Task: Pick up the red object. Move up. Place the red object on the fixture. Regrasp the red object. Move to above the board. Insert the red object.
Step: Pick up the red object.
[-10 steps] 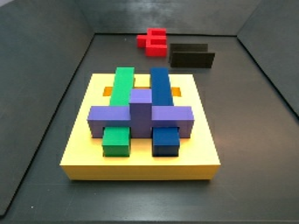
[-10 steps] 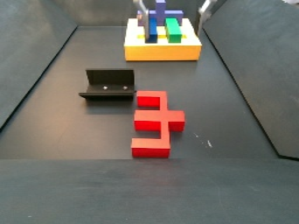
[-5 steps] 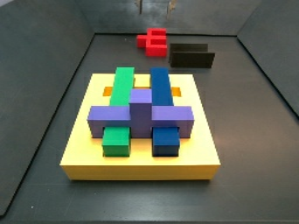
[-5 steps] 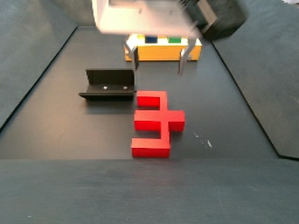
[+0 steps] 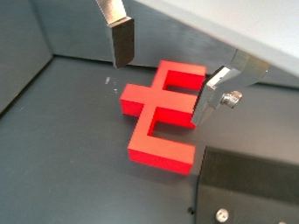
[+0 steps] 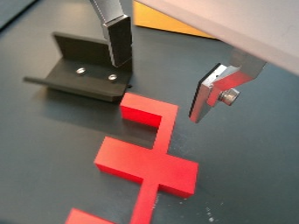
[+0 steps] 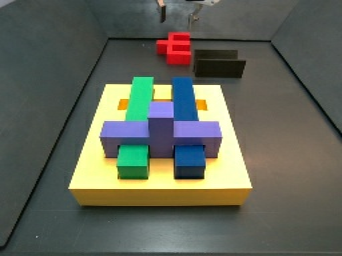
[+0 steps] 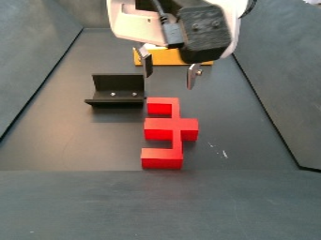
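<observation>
The red object [image 8: 167, 132] is being flanked by the fixture [image 8: 118, 91]; the claw [image 8: 170, 75] is being held above, the board [image 7: 162, 141] well apart.

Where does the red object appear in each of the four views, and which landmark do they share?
Wrist view: the red object lies below the open gripper.
Wrist view: it lies near the fixture.
Side view: far end.
Side view: centre.
Shared landmark: the fixture, beside it.

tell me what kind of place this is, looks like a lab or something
Probably a robot test cell for assembly practice: a dark walled bin floor, a thick yellow slotted board carrying coloured blocks, a dark L-shaped fixture, and an open gripper hovering above a bright red blocky piece.
</observation>
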Robot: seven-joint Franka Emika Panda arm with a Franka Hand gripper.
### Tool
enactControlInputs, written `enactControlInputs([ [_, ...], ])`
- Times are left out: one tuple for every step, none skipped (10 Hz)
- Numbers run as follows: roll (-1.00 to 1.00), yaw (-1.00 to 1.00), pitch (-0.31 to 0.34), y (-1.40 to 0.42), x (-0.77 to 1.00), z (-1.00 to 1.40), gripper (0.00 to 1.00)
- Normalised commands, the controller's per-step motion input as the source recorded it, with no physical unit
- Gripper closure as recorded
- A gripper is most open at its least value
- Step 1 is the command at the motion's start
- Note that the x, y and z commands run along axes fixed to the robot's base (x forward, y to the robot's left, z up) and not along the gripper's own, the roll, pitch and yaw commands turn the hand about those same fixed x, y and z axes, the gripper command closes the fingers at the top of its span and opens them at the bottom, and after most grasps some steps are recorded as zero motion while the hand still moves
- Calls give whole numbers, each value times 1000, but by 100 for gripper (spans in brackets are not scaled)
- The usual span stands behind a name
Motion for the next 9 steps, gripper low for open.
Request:
enactControlInputs([
  [-206,-886,-67,-14,0,-129,0],
  [-257,-791,-1,0,0,-206,0],
  [-199,-663,0,146,0,-186,0],
  [-127,-566,0,337,0,-200,0],
  [-96,-551,0,383,0,-189,0],
  [-67,-614,0,340,0,-186,0],
  [-154,-623,0,249,0,-154,0],
  [-234,-703,-31,89,63,-100,0],
  [-220,-806,-39,0,63,-20,0],
])
